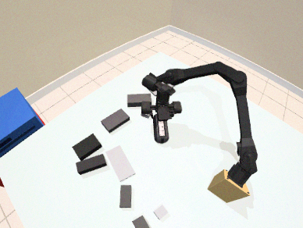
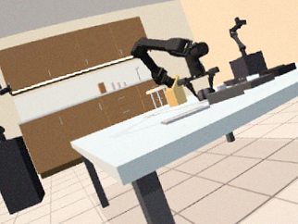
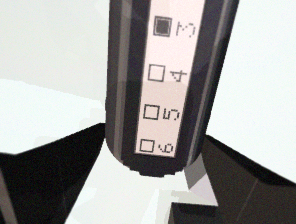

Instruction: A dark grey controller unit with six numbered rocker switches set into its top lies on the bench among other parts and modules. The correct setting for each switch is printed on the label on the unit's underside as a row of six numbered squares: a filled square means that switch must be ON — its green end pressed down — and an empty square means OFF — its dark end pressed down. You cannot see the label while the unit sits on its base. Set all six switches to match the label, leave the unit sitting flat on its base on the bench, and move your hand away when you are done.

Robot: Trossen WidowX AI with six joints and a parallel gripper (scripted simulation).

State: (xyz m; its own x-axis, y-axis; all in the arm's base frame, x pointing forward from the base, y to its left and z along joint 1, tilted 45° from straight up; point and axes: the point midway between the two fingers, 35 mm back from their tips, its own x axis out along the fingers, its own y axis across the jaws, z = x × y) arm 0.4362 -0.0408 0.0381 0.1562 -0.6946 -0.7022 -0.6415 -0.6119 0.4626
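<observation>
One controller unit (image 1: 167,134) (image 2: 204,93) (image 3: 120,80), label upward, inward from the tabletop's (image 1: 187,172) (image 2: 114,151) (image 3: 260,85) top-view upper corner; hand (image 1: 162,111) (image 2: 202,93) (image 3: 153,134) pinching its end. Risk: rounded sides slipping or rolling under an off-centre grip.

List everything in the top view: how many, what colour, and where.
Controller unit: one, dark, label up, at the gripper
Blocks: six, dark grey or black, left and front
Plate: one, pale, among blocks
Tile: one, pale, front
Small piece: one, greyish, partly hidden beside gripper
Table: one, pale
Box: one, blue, far left
Red patches: two, by box
Floor: one, tiled, pinkish
Walls: two, beige, behind
Mount: one, tan, right
Arm: one, black, right
Gripper: one, black, centre
</observation>
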